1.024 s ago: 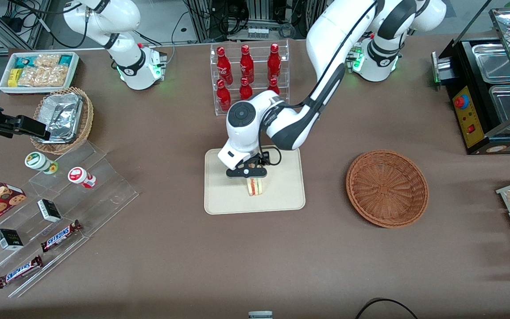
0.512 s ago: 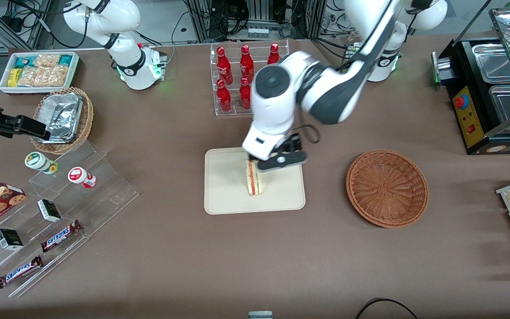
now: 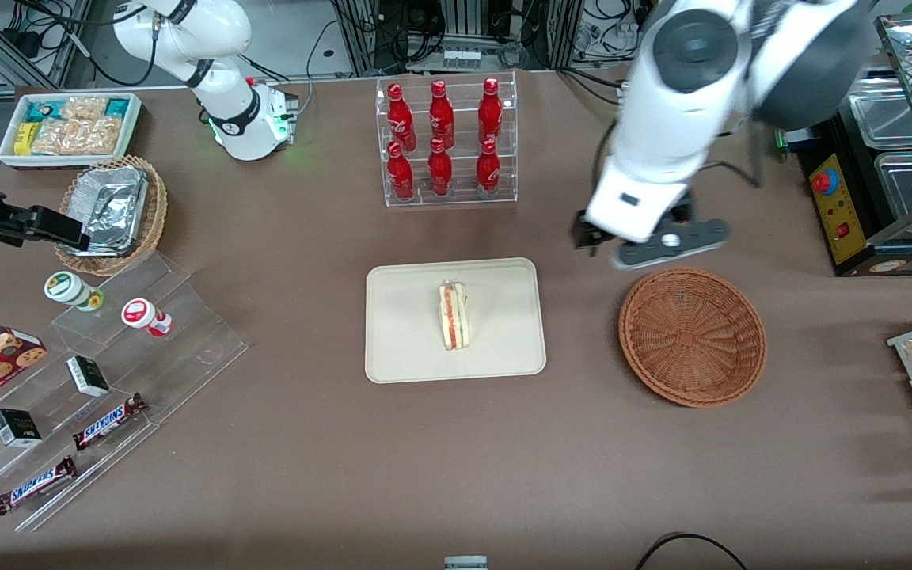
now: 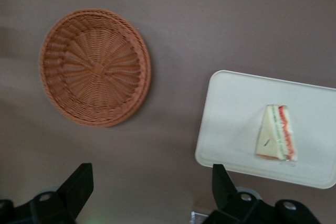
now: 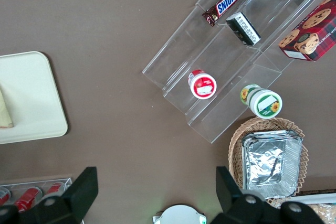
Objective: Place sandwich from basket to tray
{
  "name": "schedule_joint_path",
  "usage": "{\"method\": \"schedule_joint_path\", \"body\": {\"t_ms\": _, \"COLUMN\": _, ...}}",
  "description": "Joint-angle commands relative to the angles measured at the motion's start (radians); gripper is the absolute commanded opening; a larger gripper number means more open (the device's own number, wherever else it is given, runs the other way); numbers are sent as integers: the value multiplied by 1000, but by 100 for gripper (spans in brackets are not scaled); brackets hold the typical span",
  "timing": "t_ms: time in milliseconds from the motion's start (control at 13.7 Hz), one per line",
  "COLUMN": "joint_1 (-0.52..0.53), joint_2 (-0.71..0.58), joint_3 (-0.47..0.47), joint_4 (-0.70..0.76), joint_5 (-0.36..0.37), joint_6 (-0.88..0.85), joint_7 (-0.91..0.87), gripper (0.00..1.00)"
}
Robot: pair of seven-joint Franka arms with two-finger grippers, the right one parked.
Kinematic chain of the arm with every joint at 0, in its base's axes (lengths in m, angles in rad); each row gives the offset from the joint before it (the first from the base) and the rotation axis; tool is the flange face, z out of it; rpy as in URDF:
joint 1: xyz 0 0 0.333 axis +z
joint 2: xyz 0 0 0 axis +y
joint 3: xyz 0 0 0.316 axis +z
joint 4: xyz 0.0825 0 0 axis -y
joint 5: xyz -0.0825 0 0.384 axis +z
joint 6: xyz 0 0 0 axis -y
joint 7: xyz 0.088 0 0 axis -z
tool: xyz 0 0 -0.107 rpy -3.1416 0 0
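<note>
The sandwich (image 3: 454, 316) (image 4: 276, 140) stands on its edge in the middle of the cream tray (image 3: 408, 348) (image 4: 231, 108), red and green filling showing; nothing holds it. The reddish-brown wicker basket (image 3: 692, 336) (image 4: 95, 67) sits empty on the brown table, toward the working arm's end from the tray. My gripper (image 3: 650, 245) (image 4: 152, 182) hangs high above the table, just farther from the front camera than the basket's rim. Its dark fingers (image 4: 79, 184) are spread wide with only bare table between them. A corner of the sandwich (image 5: 4, 114) and the tray (image 5: 26, 98) show in the right wrist view.
A clear rack of red bottles (image 3: 444, 142) stands farther from the front camera than the tray. A black food warmer (image 3: 875, 158) sits at the working arm's end. Acrylic steps with snacks (image 3: 100, 380), a tan basket of foil containers (image 3: 112, 214) and a white snack bin (image 3: 68, 127) lie toward the parked arm's end.
My gripper let go of the sandwich on the tray, then rose and swung away toward the basket and the working arm's end. The sandwich stays standing on the tray.
</note>
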Motion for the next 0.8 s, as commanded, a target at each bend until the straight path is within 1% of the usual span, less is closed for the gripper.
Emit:
{"method": "schedule_joint_path", "body": {"t_ms": 0, "joint_1": 117, "joint_2": -103, "joint_3": -9, "joint_4": -94, "joint_5": -43, "joint_6": -16, "joint_7": 164, "gripper": 100}}
{"method": "schedule_joint_path", "body": {"t_ms": 439, "joint_1": 321, "joint_2": -137, "joint_3": -9, "joint_4": -99, "joint_5": -71, "joint_6": -73, "joint_7": 497, "gripper": 100}}
{"method": "schedule_joint_path", "body": {"t_ms": 512, "joint_1": 344, "joint_2": -140, "joint_3": -9, "joint_4": -101, "joint_5": -74, "joint_6": -76, "joint_7": 536, "gripper": 100}}
{"method": "schedule_joint_path", "body": {"t_ms": 732, "joint_1": 366, "joint_2": -184, "joint_3": -9, "joint_4": -142, "joint_5": -74, "joint_6": -77, "joint_7": 562, "gripper": 100}}
